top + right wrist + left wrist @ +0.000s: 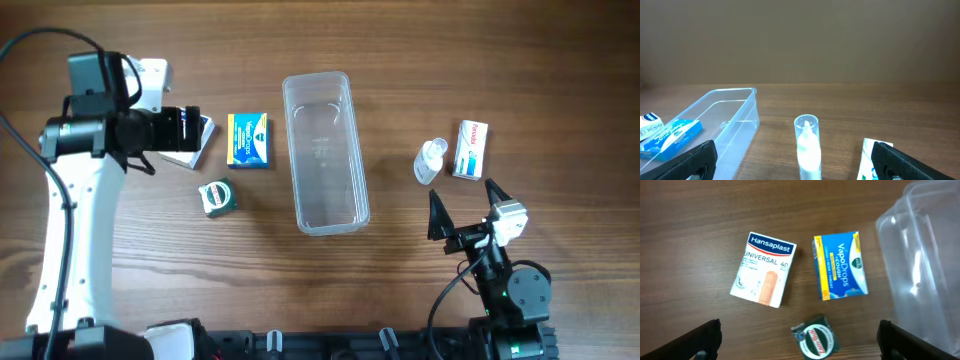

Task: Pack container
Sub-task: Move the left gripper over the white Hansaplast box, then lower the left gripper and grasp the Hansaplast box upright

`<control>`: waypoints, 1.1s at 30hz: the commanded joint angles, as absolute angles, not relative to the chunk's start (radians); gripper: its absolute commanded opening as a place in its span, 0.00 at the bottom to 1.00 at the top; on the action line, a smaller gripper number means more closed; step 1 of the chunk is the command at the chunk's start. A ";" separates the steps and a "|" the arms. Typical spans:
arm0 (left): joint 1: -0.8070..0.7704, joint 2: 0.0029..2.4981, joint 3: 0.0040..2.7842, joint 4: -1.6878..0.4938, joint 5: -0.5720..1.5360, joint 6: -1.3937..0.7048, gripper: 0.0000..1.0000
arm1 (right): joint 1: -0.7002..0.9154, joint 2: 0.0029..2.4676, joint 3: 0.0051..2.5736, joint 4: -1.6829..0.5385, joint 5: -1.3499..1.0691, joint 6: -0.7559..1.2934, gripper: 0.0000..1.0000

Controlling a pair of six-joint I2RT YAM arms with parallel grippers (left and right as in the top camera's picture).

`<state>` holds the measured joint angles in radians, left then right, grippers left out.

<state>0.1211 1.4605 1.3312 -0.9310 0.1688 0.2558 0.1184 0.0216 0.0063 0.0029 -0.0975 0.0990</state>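
A: Where does the container (325, 150) lie from the two arms?
B: It stands in the middle of the counter (560, 60), between them. From the left fingers (700, 342) it is to the right, past the blue and yellow box (840, 266). From the right fingers (437, 213) it is to the left and a little farther from the robot.
A: And its long axis?
B: It runs away from the robot toward the far edge of the counter, so each arm meets a long wall and not a short end.
A: Which arm is nearer?
B: Neither one clearly. The left fingers hover by the plaster box (765, 270), with the blue and yellow box and a small green box near it. The right fingers are near the small bottle (430, 160) and a white box (470, 148). Probably each arm would carry the things of its own side inward.
A: Do the fingers hold something?
B: No, both pairs are spread wide and hold nothing.
A: How does the container look?
B: It is a clear plastic tub, long, with rounded corners and a rim, the mouth upward. It appears empty, so the packing seems not yet begun
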 commanded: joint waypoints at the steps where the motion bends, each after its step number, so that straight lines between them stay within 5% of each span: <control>1: 0.128 1.553 1.346 -0.922 0.147 0.360 1.00 | 0.114 0.023 0.006 0.007 -0.113 0.081 1.00; 17: 0.131 1.743 1.346 -0.825 0.144 0.577 1.00 | 0.114 0.023 0.006 0.007 -0.113 0.081 1.00; 33: 0.179 1.829 1.346 -0.759 0.147 0.569 1.00 | 0.114 0.023 0.006 0.007 -0.113 0.081 1.00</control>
